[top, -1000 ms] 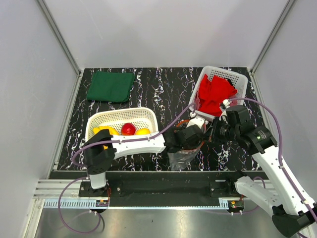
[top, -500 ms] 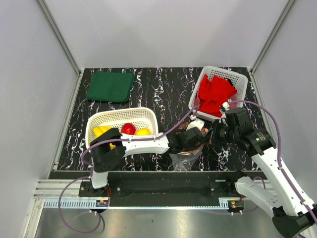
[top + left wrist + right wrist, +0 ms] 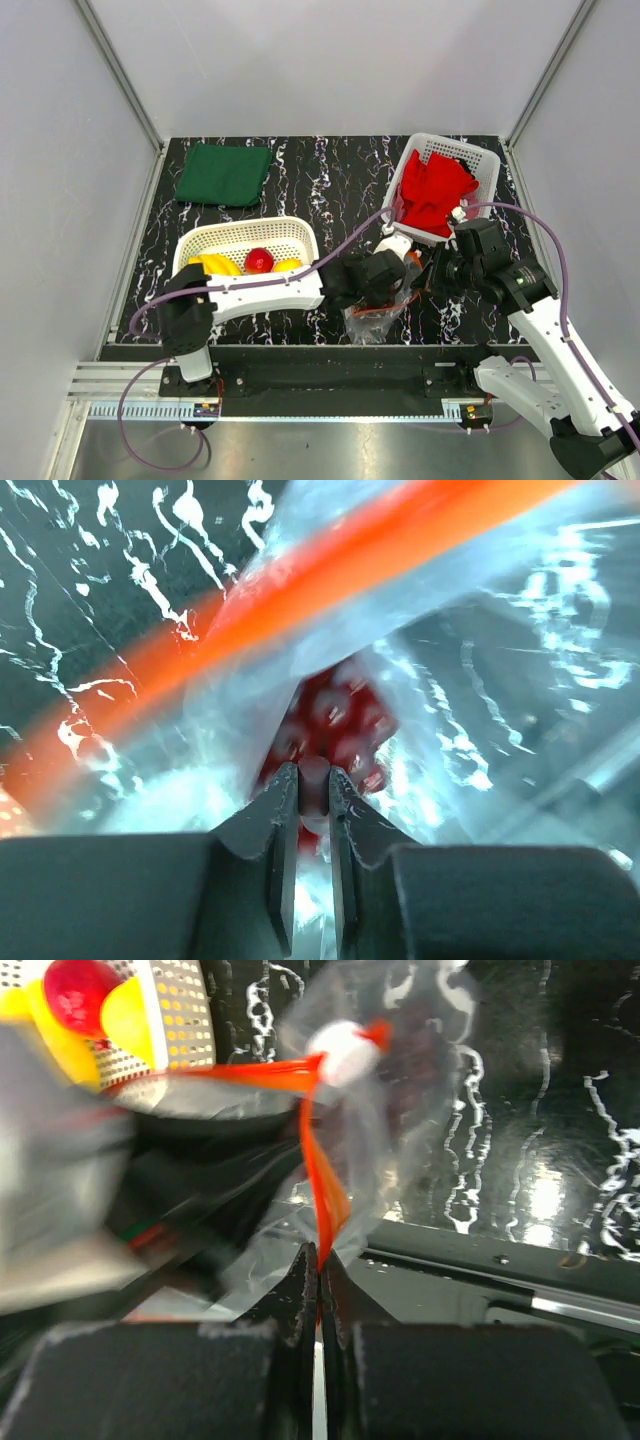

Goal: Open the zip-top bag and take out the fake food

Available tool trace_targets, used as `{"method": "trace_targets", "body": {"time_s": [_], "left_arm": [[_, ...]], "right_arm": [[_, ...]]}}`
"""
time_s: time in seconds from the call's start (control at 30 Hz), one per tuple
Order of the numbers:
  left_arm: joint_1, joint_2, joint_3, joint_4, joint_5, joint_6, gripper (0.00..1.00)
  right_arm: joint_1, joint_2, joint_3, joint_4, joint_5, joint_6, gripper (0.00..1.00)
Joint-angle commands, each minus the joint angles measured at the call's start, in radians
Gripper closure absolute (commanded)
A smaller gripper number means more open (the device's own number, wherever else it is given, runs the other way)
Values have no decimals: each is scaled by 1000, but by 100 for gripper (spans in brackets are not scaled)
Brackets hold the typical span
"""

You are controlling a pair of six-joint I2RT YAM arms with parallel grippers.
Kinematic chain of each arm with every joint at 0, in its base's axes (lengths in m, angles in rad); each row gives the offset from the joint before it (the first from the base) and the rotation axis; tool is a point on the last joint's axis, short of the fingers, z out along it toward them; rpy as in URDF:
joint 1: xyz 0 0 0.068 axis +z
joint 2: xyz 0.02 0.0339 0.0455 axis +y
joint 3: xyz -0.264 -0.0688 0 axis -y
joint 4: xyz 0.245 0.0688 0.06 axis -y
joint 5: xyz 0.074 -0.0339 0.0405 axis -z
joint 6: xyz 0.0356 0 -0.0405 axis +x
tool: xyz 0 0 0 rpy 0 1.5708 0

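The clear zip-top bag [image 3: 373,320] hangs near the table's front edge, its orange-red zip strip [image 3: 322,1192] spread open. My right gripper [image 3: 320,1258] is shut on that strip and holds the bag's mouth up. My left gripper [image 3: 314,780] reaches inside the bag, its jaws closed narrowly on a piece of the dark red-purple grape cluster [image 3: 338,718]. From above, the left gripper [image 3: 390,288] meets the right gripper [image 3: 430,276] over the bag. A yellow banana bunch [image 3: 214,265], a red fruit [image 3: 259,260] and a lemon [image 3: 289,265] lie in the white basket [image 3: 245,229].
A second white basket [image 3: 402,172] at the back right holds a red cloth [image 3: 434,190]. A folded green cloth [image 3: 223,174] lies at the back left. The black front rail [image 3: 500,1280] runs just below the bag.
The left gripper's jaws have closed down on the grape cluster inside the bag. Its arm has shifted slightly and the bag has crumpled. The right gripper has kept hold of the zip strip.
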Motion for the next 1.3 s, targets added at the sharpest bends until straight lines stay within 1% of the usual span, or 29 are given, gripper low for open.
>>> {"method": "trace_targets", "body": {"time_s": [0.0, 0.27, 0.37, 0.47, 0.57, 0.67, 0.83, 1.0, 1.27], "left_arm": [[-20, -110, 118, -47, -8, 39, 94], [-34, -152, 245, -93, 21, 72, 95], [-34, -156, 312, -102, 6, 98, 93], [-35, -136, 384, -111, 7, 153, 92], [-32, -100, 417, -116, 3, 216, 92], [-31, -78, 429, -130, -10, 220, 96], [-31, -83, 494, -134, 15, 222, 96], [-29, -145, 579, -166, 27, 225, 96], [-31, -314, 603, -147, 113, 176, 95]], "right_arm": [[6, -3, 46, -33, 68, -43, 100], [6, 2, 83, -44, 56, -54, 100], [6, 2, 77, -38, 39, -55, 100], [6, 5, 73, -27, -1, -55, 100], [6, 8, 97, -32, -12, -55, 100], [6, 20, 132, -59, 4, -69, 100], [6, 29, 137, -85, 45, -86, 100], [7, 29, 108, -85, 83, -84, 100], [6, 44, 68, -53, 105, -71, 100]]}}
